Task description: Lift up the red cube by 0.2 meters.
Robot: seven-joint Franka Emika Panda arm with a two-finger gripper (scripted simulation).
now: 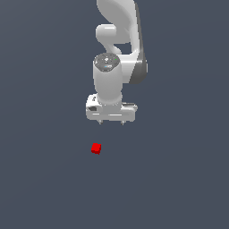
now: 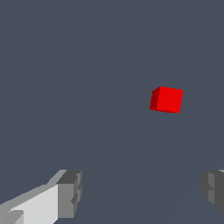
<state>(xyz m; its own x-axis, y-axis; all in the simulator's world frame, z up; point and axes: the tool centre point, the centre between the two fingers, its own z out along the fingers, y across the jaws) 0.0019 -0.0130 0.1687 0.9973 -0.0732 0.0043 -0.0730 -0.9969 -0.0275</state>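
Observation:
A tiny red cube point(image 1: 96, 148) lies on the flat dark grey floor, slightly toward the exterior view's left of the arm. My white gripper point(image 1: 111, 123) hangs above and behind it, pointing down, apart from the cube. In the wrist view the red cube point(image 2: 166, 99) sits alone on the floor, beyond the fingertips. The two grey fingertips point(image 2: 70, 193) stand far apart with nothing between them, so my gripper point(image 2: 142, 192) is open.
The white Franka arm point(image 1: 118, 40) rises behind the gripper. The dark grey floor point(image 1: 179, 179) stretches all around with no other object in view.

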